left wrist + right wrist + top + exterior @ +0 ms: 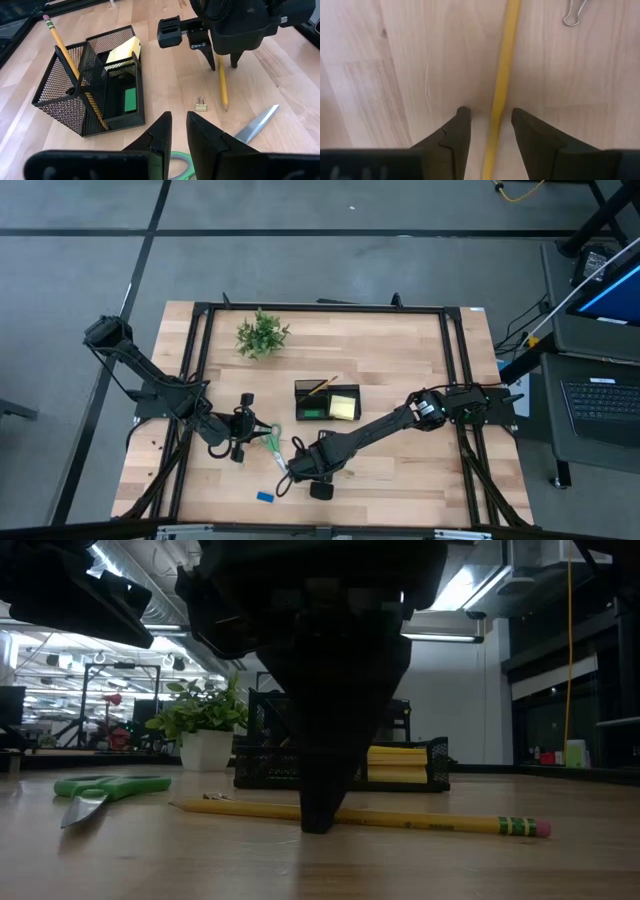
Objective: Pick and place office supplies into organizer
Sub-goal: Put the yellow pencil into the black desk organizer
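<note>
While I watch from afar, my right pincer [491, 131] stands with its tips on the bench [400, 350], fingers spread either side of a yellow pencil [504, 75] lying flat, not gripping it. A binder clip [574, 12] lies just beyond. My left pincer [179, 131] hovers parted over the green-handled scissors [105, 790]. Farther back, the organizer [90, 82] holds a sticky-note pad [123, 50], another pencil [62, 47] and a green block [130, 99].
</note>
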Controlling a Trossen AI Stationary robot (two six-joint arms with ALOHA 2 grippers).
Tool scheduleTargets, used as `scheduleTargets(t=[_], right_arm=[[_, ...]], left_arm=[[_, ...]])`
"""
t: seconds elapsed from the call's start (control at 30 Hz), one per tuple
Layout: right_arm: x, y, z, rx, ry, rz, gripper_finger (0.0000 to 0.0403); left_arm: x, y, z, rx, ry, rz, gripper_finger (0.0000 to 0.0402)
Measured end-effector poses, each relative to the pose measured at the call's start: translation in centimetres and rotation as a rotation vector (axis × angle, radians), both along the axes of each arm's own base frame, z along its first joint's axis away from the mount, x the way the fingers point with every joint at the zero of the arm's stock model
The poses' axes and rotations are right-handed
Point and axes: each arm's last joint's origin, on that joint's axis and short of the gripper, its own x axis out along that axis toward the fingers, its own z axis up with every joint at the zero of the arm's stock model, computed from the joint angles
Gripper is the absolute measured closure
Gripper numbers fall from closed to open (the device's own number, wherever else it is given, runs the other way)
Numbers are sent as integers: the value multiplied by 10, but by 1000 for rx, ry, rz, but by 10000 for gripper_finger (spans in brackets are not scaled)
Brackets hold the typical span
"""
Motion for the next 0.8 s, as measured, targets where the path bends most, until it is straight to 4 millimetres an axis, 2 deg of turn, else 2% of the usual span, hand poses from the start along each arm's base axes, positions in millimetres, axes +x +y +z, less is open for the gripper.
scheduleTargets(t=[0.4,0.8], right_arm=[[0,0,0,0,-1,4,258],[0,-2,0,-3,6,5,324]], left_arm=[[0,0,0,0,0,0,352],[0,0,0,0,0,0,354]])
